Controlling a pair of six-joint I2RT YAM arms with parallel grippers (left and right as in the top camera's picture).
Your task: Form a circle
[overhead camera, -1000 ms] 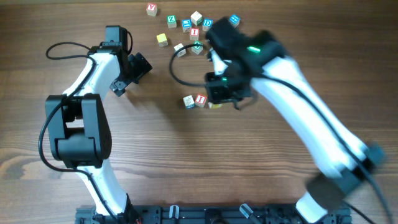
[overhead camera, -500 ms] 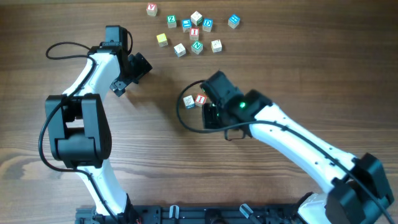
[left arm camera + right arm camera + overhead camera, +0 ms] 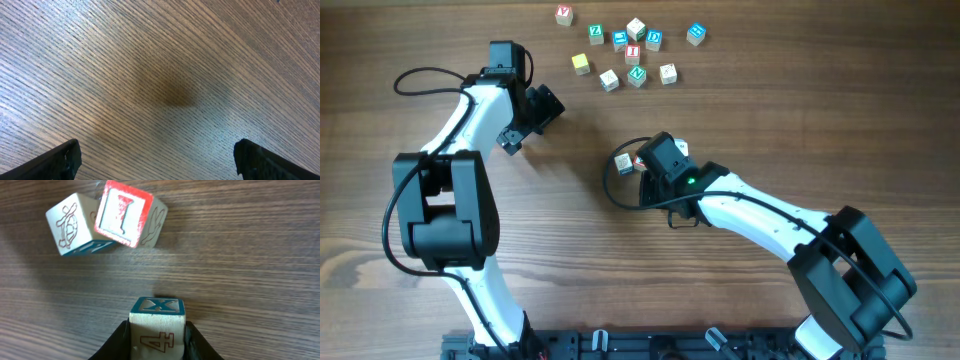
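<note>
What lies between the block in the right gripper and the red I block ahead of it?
Nothing: in the right wrist view, only bare wooden table separates the X block from the red I block.

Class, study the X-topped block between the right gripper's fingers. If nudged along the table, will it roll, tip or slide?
Probably slide: the X-topped block is a flat-faced cube, so it should not roll. It looks like rigid wood, so the right gripper likely won't deform it. It is as tall as wide, so a push near its top might tip it.
</note>
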